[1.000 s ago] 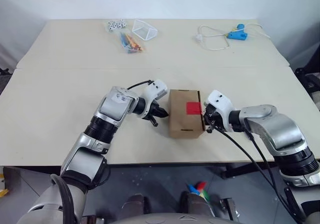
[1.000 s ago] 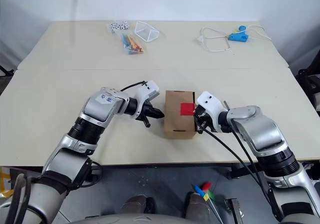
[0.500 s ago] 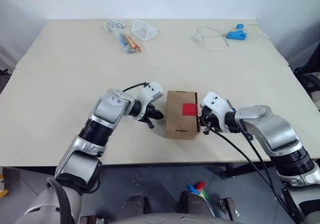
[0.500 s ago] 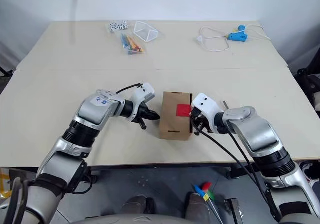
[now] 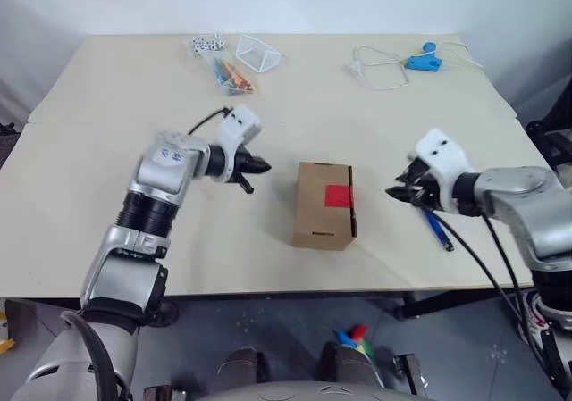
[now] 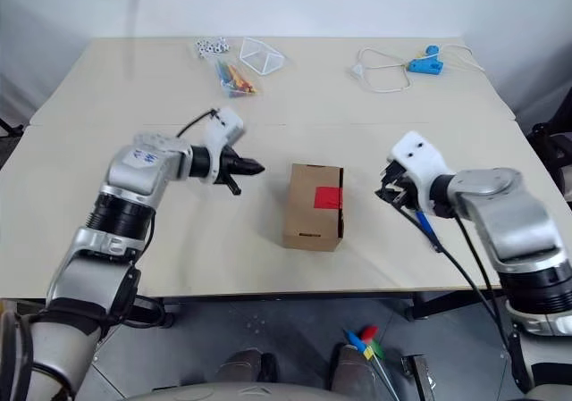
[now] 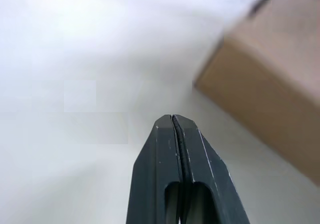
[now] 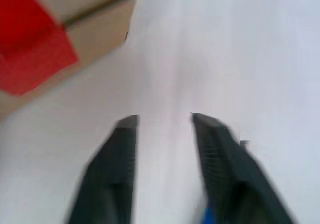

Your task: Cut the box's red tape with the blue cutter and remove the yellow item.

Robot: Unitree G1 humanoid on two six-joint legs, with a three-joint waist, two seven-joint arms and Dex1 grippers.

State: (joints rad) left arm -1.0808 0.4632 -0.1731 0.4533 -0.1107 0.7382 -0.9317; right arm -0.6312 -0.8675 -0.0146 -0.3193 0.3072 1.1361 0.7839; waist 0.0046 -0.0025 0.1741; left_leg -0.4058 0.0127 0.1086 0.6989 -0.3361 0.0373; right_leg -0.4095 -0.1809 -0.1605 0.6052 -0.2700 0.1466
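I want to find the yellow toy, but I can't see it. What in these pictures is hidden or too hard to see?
- Inside of the box: hidden in the eye views; its flaps are closed under the red tape, so any contents can't be seen.
- Blue cutter: partly covered by the right pincer and its cables.
- Small things at the table's far edge: too small to name.

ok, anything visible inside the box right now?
No. The box lies closed on the table, with the red tape across its flap seam. Its contents are covered; no yellow item can be seen.
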